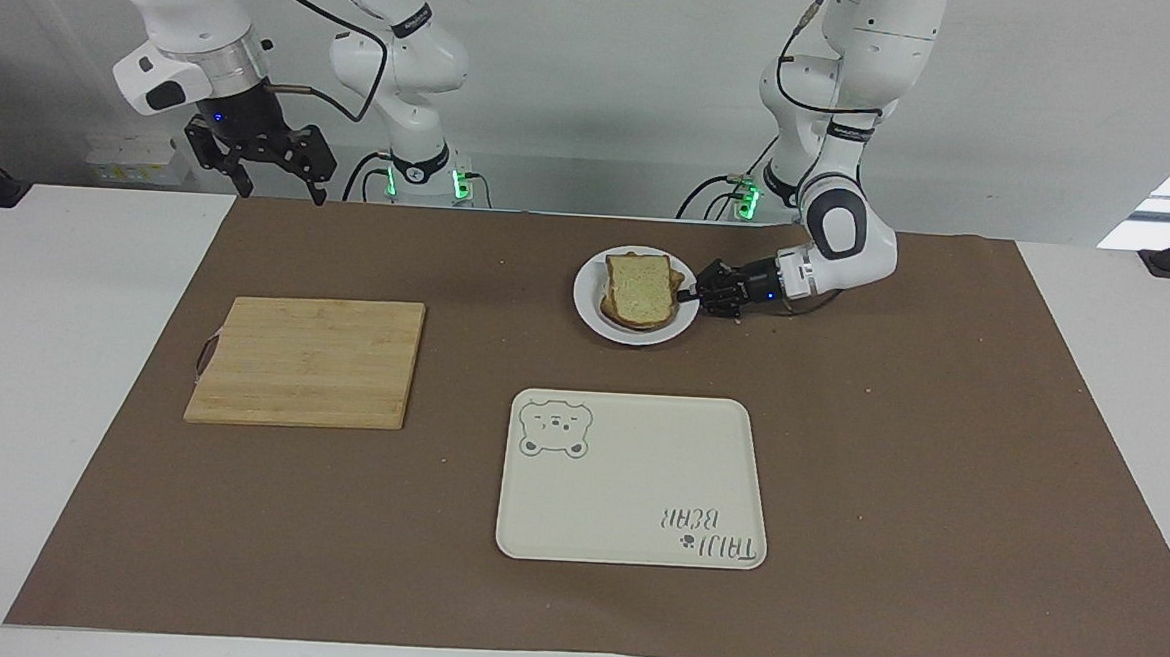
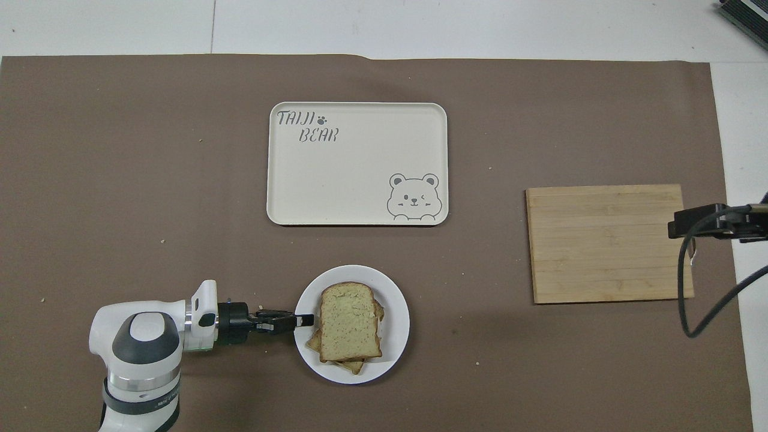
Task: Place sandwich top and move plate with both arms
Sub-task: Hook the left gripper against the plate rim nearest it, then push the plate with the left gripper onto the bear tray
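Observation:
The small round white plate (image 1: 593,319) (image 2: 396,345) lies near the robots, nearer to them than the tray. On it lies a stack of bread. The sandwich top (image 1: 637,286) (image 2: 350,321), a plain pale slice with a brown crust, is the uppermost piece; crusts of other bread stick out under it. My left gripper (image 1: 689,296) (image 2: 305,320) lies low and level at the plate's rim, on the side toward the left arm's end, its tip over the rim. My right gripper (image 1: 258,169) is open and empty, high over the right arm's end of the table.
A cream rectangular tray (image 1: 632,481) (image 2: 357,163) with a bear drawing lies farther from the robots than the plate. A wooden cutting board (image 1: 308,360) (image 2: 609,243) lies toward the right arm's end. A brown mat (image 1: 938,467) covers the table.

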`<state>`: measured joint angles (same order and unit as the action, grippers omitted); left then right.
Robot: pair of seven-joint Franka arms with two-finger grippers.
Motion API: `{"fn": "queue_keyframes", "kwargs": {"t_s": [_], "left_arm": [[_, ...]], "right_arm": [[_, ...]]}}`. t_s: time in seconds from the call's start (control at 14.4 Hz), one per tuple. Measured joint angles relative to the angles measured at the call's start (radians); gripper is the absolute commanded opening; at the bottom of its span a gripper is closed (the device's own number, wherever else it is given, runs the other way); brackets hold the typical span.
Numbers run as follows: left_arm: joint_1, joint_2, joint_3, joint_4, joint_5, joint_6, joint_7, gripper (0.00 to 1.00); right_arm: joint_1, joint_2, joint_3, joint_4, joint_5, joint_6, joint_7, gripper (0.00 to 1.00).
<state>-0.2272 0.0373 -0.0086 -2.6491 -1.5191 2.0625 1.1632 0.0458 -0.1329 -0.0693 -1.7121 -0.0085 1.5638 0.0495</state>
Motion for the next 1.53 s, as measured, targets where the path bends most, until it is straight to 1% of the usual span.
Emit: {"fn": "queue_keyframes", "kwargs": {"t_s": [0.42, 0.49, 0.56, 0.69, 0.83, 1.04, 1.25, 1.32, 1.53], "left_arm": [[0.0, 0.0, 0.002, -0.001, -0.013, 0.004, 0.0, 0.0], [0.0, 0.0, 0.003, 0.0, -0.014, 0.005, 0.0, 0.0], [0.001, 0.0, 0.005, 0.003, -0.016, 0.005, 0.0, 0.0], [0.007, -0.001, 0.01, 0.026, -0.02, 0.006, -0.001, 0.0], [0.017, 0.0, 0.014, 0.071, -0.022, 0.006, -0.026, 0.0], [0.036, 0.011, 0.015, 0.172, -0.022, 0.006, -0.114, 0.0], [0.037, 0.078, 0.013, 0.333, -0.002, 0.007, -0.244, 0.0], [0.037, 0.11, 0.011, 0.396, 0.027, 0.012, -0.29, 0.0], [0.037, 0.232, 0.006, 0.603, 0.224, 0.039, -0.479, 0.0]], "right_arm": [[0.002, 0.008, 0.003, 0.004, -0.012, -0.02, -0.014, 1.0], [0.0, 0.019, 0.002, 0.022, -0.012, -0.058, -0.014, 1.0], [0.0, 0.047, -0.002, 0.07, -0.012, -0.094, -0.014, 1.0], [0.001, 0.104, -0.003, 0.157, -0.011, -0.103, -0.014, 1.0], [0.003, 0.134, 0.001, 0.186, -0.011, -0.1, -0.014, 1.0], [0.001, 0.14, -0.001, 0.188, -0.011, -0.1, -0.014, 1.0], [0.001, 0.14, -0.002, 0.188, -0.011, -0.1, -0.014, 1.0], [0.001, 0.14, -0.002, 0.188, -0.011, -0.1, -0.014, 1.0], [0.001, 0.14, -0.002, 0.188, -0.011, -0.1, -0.015, 1.0]]}}
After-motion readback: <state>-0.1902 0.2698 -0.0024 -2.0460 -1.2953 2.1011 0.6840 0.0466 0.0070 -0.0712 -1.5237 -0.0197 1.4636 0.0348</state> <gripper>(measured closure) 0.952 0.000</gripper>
